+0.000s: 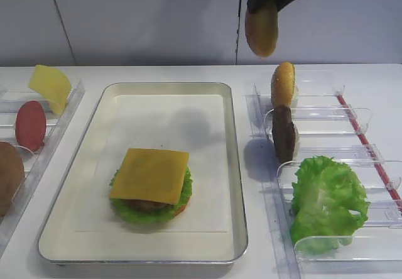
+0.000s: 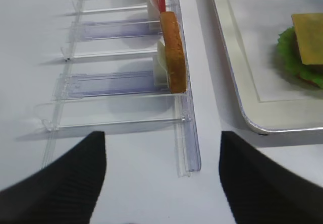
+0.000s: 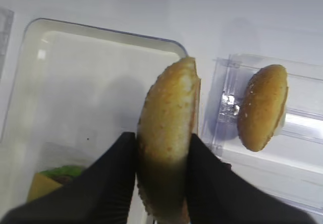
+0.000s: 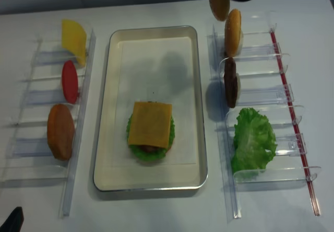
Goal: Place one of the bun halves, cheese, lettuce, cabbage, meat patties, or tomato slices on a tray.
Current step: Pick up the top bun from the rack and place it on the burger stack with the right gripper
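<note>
- The round, domed, golden-brown sesame bun top (image 3: 169, 143) hangs on edge in the air, over the table strip between the tray's far right corner and the right-hand racks
- The right gripper (image 3: 162, 176) is clamped on that bun half: its two black fingers (image 3: 113, 183) press the domed side and the flat cut side, jaws about half open, taking hold at the upper rim
- By its look the bun should be light and slightly spongy, matte rather than slippery; a pinch across its thickness near the rim seems a sound hold, though hanging on edge it could pivot if the squeeze slackens
- The large, shallow, cream-coloured metal tray with a paper liner (image 1: 221, 166) sits in the middle; on its near half lies a stack of frilly green lettuce (image 1: 125, 210), a dark patty barely showing, and a square yellow-orange cheese slice (image 1: 151, 175) on top
- In the right clear plastic slotted racks (image 1: 326, 112) stand another bun half (image 1: 282, 84), a dark brown patty disc (image 1: 284, 134) and a big loose lettuce leaf (image 1: 323, 200)
- The left racks hold a cheese slice (image 4: 73, 37), a dull-red tomato slice (image 4: 69, 81) and a brown bun half (image 4: 60, 131)
- The left gripper (image 2: 161, 178) is low over the near left table, its fingers wide apart and holding nothing
</note>
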You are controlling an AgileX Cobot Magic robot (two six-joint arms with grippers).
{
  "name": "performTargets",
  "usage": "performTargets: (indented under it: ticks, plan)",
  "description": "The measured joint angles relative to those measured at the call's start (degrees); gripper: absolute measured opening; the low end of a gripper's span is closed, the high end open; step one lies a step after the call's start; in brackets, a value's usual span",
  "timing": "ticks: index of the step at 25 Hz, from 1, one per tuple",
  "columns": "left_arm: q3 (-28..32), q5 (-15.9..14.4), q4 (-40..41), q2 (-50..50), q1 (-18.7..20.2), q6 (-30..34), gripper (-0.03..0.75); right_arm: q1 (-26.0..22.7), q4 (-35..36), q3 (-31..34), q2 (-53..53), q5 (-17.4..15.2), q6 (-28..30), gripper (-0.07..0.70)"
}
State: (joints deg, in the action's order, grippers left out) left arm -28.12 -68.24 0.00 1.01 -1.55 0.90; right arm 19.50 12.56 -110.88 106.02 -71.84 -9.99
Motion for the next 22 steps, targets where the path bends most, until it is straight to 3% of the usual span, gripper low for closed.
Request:
performTargets:
  ticks: [12, 17, 22]
  plan:
    - [0.0, 0.0, 0.0, 0.0, 0.0, 0.0, 0.449, 0.0, 7.5, 1.9, -6.5, -0.4, 2.4, 0.271]
    - [0.0, 0.0, 0.0, 0.0, 0.0, 0.0, 0.449, 0.0, 10.1, 10.4, -10.1, -0.4, 3.3, 0.271]
    - [0.0, 0.0, 0.0, 0.0, 0.0, 0.0, 0.449, 0.0, 19.6, 20.6, -13.2, 0.0, 10.0, 0.271]
